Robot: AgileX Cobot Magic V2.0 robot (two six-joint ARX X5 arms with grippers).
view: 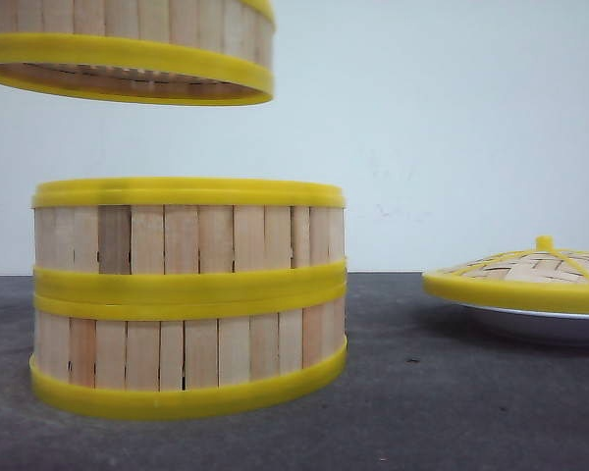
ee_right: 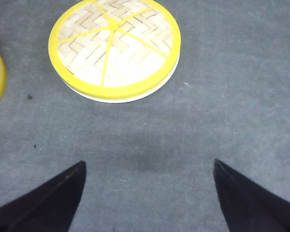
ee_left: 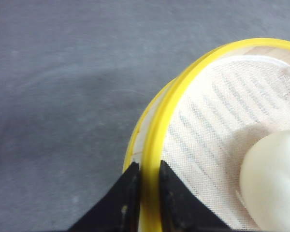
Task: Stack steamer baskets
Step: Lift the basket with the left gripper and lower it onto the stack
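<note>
Left gripper (ee_left: 146, 193) is clamped on the yellow rim of the third steamer basket (view: 128, 49), its two black fingers pinching the wall from inside and outside, and holds it in the air above the stack. Inside the lifted basket lie a white mesh liner (ee_left: 217, 140) and a pale round bun (ee_left: 273, 181). Below, two steamer baskets (view: 188, 299) already sit one on the other on the dark grey table (view: 422, 412), rims touching. The raised basket hangs up and slightly to the left of them, well clear of the top rim, so two-thirds of the job looks done; what is left is to centre it and set it down. Right gripper (ee_right: 147, 193) hovers with fingers spread wide and nothing between them, near the woven lid (ee_right: 114, 46), which rests on a white plate (view: 560, 324) off to the right.
</note>
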